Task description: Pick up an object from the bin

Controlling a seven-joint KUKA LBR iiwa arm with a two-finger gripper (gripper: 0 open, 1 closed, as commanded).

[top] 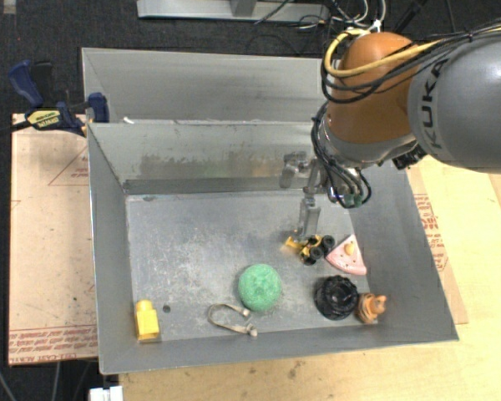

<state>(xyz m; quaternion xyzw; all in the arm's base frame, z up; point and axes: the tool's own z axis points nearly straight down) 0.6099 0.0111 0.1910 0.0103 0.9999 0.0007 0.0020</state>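
Yellow-and-black toy (311, 246) is what my hand (306, 226) hangs right over. It's a small knobbly thing on the bin (192, 241) floor, right of the middle. Honestly, from this angle I can't tell whether the hand is wide or narrow. My take on doing this well: come straight down, centre on the toy's bulk and not its sticking-out bits, and close low so such a tiny thing doesn't squirt out sideways. The tight spot is the pink wedge (349, 257) just beside it on the arm's side. They look nearly touching, so I'd watch that edge. Further out toward the front wall sit a black round thing (336, 297) with a little orange figure (371, 307) against it, then a green ball (260, 287), a metal hook (231, 318), and a yellow block (147, 320) way off in the front-left corner, all well apart from the toy.
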